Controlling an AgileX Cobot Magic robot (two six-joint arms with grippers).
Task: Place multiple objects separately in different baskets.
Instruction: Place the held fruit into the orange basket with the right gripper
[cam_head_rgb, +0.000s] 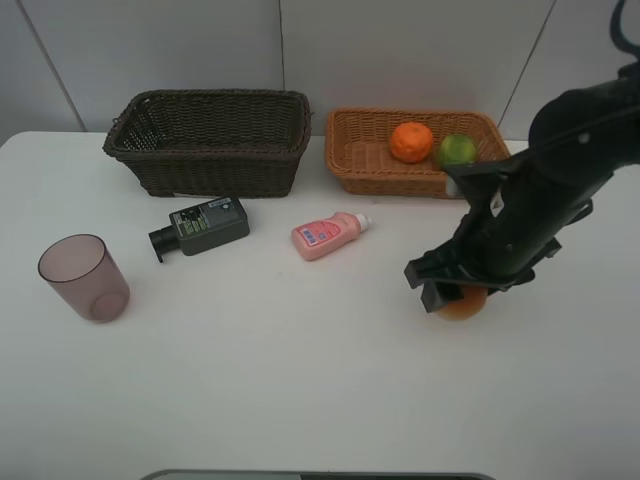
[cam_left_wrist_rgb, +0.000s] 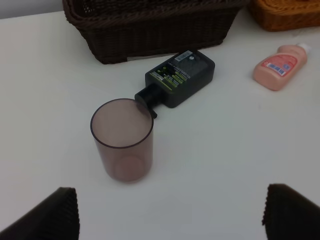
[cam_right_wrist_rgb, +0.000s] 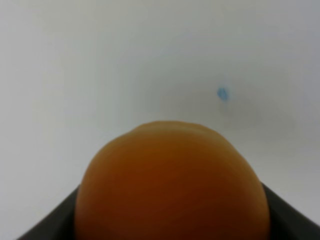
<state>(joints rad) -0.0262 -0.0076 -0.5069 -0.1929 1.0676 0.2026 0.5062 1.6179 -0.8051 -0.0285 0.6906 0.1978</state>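
Observation:
My right gripper is shut on the red-orange round fruit, low over the table in front of the orange-tan basket. In the right wrist view the fruit fills the gap between the dark fingers. An orange and a green oval fruit lie in that basket. The dark brown basket holds nothing visible. My left gripper is open, above the table just short of the upright mauve cup. Behind the cup lies the dark bottle, with the pink bottle farther right.
In the high view the cup stands at the left, the dark bottle and the pink bottle lie in front of the baskets. Bare white table stretches across the front. A wall rises right behind the baskets.

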